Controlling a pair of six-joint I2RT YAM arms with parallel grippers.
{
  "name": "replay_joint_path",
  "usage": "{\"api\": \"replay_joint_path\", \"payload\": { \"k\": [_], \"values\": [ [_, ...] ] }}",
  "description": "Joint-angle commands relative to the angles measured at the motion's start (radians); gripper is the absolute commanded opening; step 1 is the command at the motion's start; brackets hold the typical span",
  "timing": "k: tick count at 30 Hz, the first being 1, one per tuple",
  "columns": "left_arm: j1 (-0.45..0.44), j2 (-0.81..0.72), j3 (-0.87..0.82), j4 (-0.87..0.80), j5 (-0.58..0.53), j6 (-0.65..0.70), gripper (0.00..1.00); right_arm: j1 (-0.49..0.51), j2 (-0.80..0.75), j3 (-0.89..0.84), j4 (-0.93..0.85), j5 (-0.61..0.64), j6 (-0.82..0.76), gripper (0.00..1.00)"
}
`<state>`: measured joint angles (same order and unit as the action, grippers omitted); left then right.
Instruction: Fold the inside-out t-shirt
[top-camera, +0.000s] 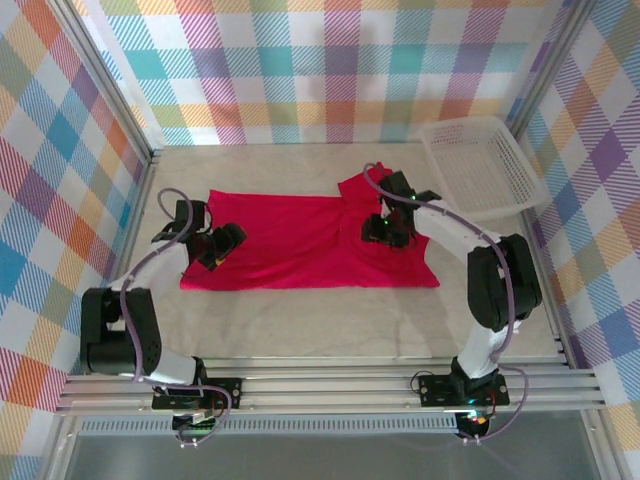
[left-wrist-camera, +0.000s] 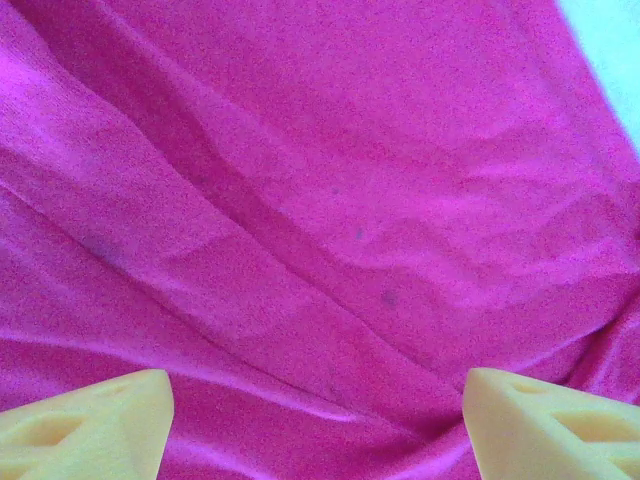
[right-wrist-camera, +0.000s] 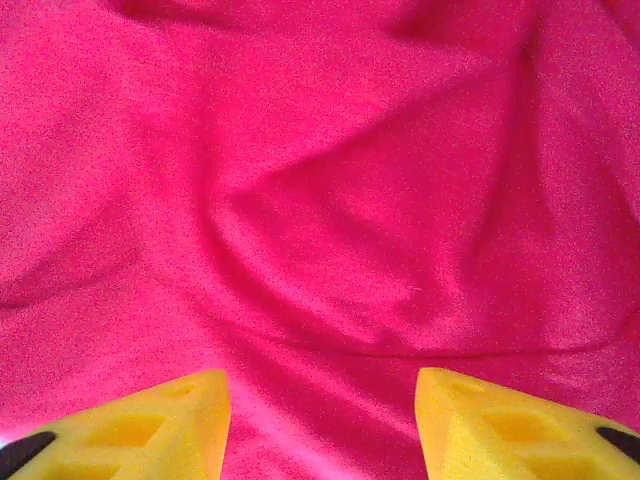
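Observation:
The inside-out t-shirt (top-camera: 300, 240) lies spread flat across the middle of the table, crimson, with a sleeve sticking up at its far right. My left gripper (top-camera: 212, 255) hovers over the shirt's left edge. In the left wrist view its yellow fingers (left-wrist-camera: 90, 425) stand wide apart above wrinkled fabric (left-wrist-camera: 320, 200), gripping nothing. My right gripper (top-camera: 385, 232) is over the shirt's right part, near the sleeve. Its yellow fingers (right-wrist-camera: 500, 425) are apart over the rumpled cloth (right-wrist-camera: 330, 200), with nothing pinched between them.
A white plastic mesh basket (top-camera: 482, 165) stands at the back right of the table, tilted against the wall. Plaid walls close in three sides. Bare table (top-camera: 320, 320) runs between the shirt and the arm bases.

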<state>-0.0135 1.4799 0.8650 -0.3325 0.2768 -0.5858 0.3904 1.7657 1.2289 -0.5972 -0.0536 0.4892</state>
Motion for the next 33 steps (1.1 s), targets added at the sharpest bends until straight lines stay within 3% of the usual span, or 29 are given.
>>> {"api": "replay_joint_path", "payload": {
  "k": [1,5,10,15,19,24,28,33],
  "values": [
    [0.042,0.084,-0.007,0.009,-0.009,-0.008,0.75,-0.059,-0.030,-0.151,0.047,-0.009,0.097,0.48],
    [0.128,0.123,-0.047,0.002,-0.062,0.006,0.76,-0.072,-0.089,-0.330,0.072,0.017,0.148,0.48],
    [0.139,0.069,-0.106,-0.020,-0.105,0.011,0.77,-0.050,-0.209,-0.462,0.041,0.029,0.202,0.46],
    [0.124,-0.013,-0.079,-0.093,-0.134,0.027,0.77,-0.050,-0.313,-0.419,-0.060,0.100,0.159,0.46],
    [0.060,-0.101,0.006,-0.159,-0.181,0.043,0.78,-0.042,-0.321,-0.297,-0.013,0.040,0.130,0.46],
    [-0.030,-0.140,0.084,-0.190,-0.212,0.049,0.78,-0.041,-0.178,-0.156,0.104,0.039,0.123,0.48],
    [-0.042,-0.139,0.090,-0.191,-0.197,0.048,0.78,-0.041,0.021,0.010,0.083,0.016,0.103,0.51],
    [-0.043,-0.139,0.076,-0.197,-0.203,0.063,0.79,-0.038,0.138,0.125,0.071,-0.028,0.125,0.55]
  ]
}}
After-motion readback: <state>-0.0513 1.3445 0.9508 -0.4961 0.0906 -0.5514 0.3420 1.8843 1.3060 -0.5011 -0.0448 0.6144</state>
